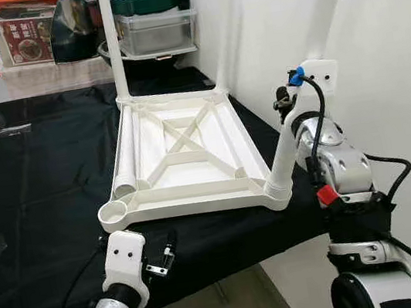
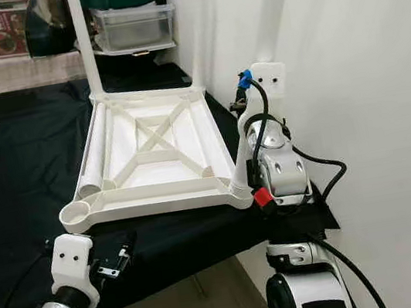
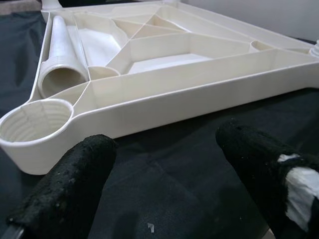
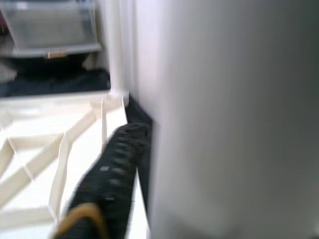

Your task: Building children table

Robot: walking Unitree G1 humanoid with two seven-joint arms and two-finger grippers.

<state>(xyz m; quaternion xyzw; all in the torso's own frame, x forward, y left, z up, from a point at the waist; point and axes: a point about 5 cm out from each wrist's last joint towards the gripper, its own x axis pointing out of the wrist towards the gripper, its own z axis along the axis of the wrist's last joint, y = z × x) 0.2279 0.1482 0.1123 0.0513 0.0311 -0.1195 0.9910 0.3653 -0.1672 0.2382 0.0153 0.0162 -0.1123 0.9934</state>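
Right gripper [image 1: 289, 102] seemingly grips the tilted near-right leg [image 1: 305, 79] of the upturned table top [image 1: 183, 157]; left gripper [image 3: 164, 164] hovers wide, 1 socket [image 3: 35, 122] empty.

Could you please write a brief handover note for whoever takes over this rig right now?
Right gripper: shut on the near-right leg, which stands in its corner socket, leaning slightly.
Left gripper: open, holding nothing, hovering over the black cloth just in front of the tabletop.
Tabletop lies upside down on the cloth.
Done: both far legs stand upright in their sockets.
Left: the near-left socket is empty; the loose leg lies inside the tabletop along its left edge. I cannot tell whether the near-right leg is fully seated.
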